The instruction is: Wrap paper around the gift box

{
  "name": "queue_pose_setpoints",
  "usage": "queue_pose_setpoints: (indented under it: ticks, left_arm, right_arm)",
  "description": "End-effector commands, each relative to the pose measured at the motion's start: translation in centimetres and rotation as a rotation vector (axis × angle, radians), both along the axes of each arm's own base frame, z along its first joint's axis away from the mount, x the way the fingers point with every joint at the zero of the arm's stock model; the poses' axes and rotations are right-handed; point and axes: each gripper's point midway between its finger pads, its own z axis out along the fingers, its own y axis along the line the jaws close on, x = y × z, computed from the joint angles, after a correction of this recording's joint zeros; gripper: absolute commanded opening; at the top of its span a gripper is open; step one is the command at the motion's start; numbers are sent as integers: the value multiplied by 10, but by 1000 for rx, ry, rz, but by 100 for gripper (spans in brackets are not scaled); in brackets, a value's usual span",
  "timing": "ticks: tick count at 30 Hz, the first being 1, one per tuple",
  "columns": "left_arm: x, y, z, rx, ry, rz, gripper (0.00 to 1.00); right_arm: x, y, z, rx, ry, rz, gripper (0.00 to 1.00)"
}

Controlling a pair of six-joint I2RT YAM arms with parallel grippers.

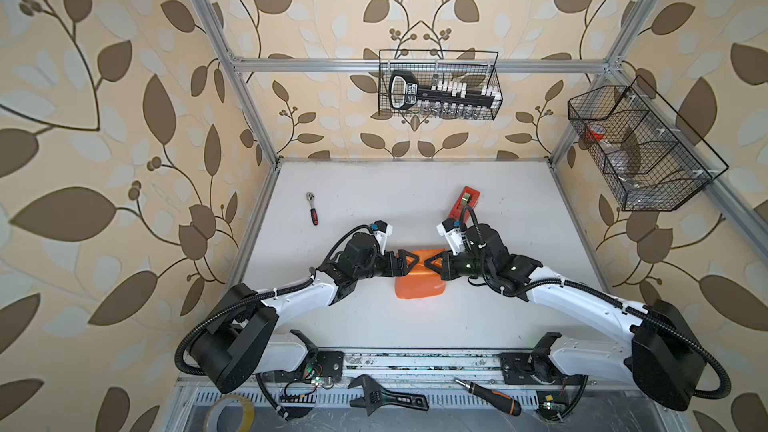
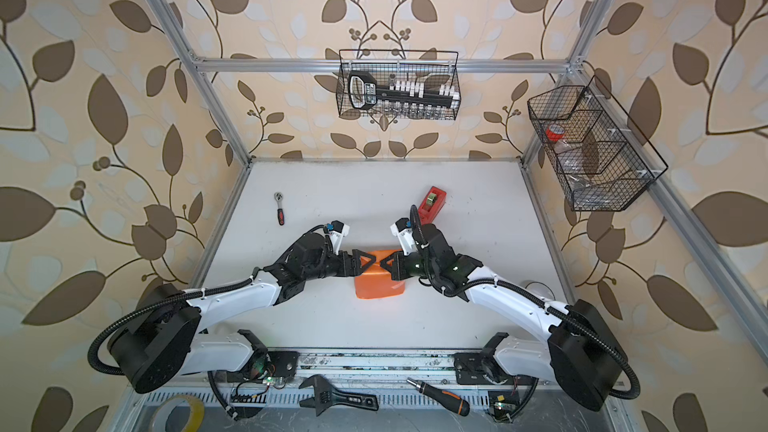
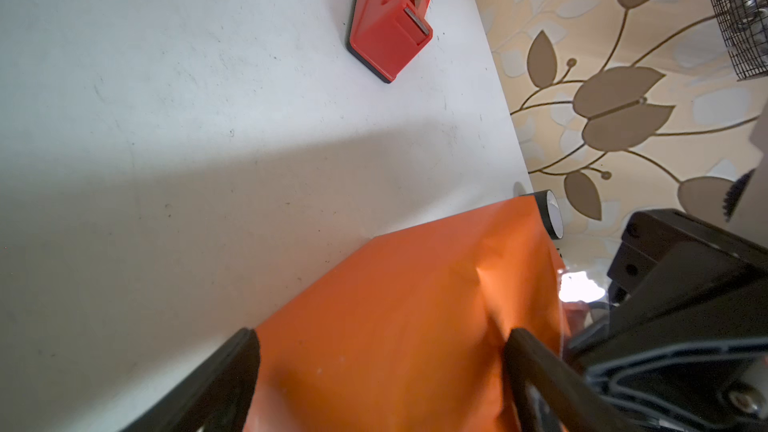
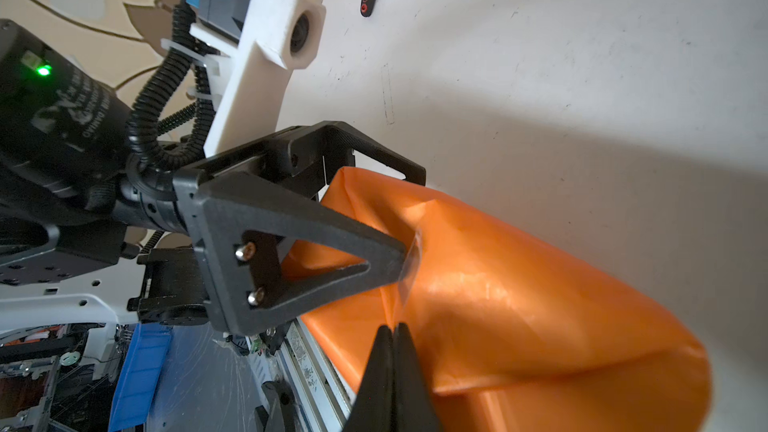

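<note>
The orange paper (image 1: 417, 284) is folded into a boxy parcel mid-table, seen in both top views (image 2: 378, 284). The gift box is hidden inside it. My left gripper (image 1: 413, 263) stands open astride the parcel's left end. In the left wrist view its fingers flank the paper (image 3: 395, 326). In the right wrist view one of its fingertips (image 4: 399, 261) rests on a strip of clear tape (image 4: 412, 257) on the paper (image 4: 519, 305). My right gripper (image 4: 392, 328) is shut, tips against a crease on the parcel's top (image 2: 384, 263); whether it pinches paper is unclear.
A red tape dispenser (image 1: 465, 201) sits just behind the right wrist. A ratchet (image 1: 312, 207) lies at the back left. Two wire baskets (image 1: 440, 85) (image 1: 640, 147) hang on the frame. An adjustable wrench (image 1: 386, 398), a screwdriver (image 1: 488, 396) and a tape roll (image 1: 230, 413) lie along the front rail.
</note>
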Motion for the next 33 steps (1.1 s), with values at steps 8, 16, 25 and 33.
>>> queue_pose_setpoints:
  ticks: [8,16,25,33]
  left_arm:
    - [-28,24,-58,190,150,-10,93]
    - [-27,23,-59,189,152,-9,93]
    - [-28,24,-61,192,155,-10,93]
    - [-28,24,-62,191,156,-12,93]
  right_arm:
    - [1,-3,-6,-59,-26,15,0]
    - [-3,-7,-13,-125,-68,39,0]
    - [-9,-13,-26,-275,-150,58,5]
    - [-10,-20,-28,-371,-219,54,16]
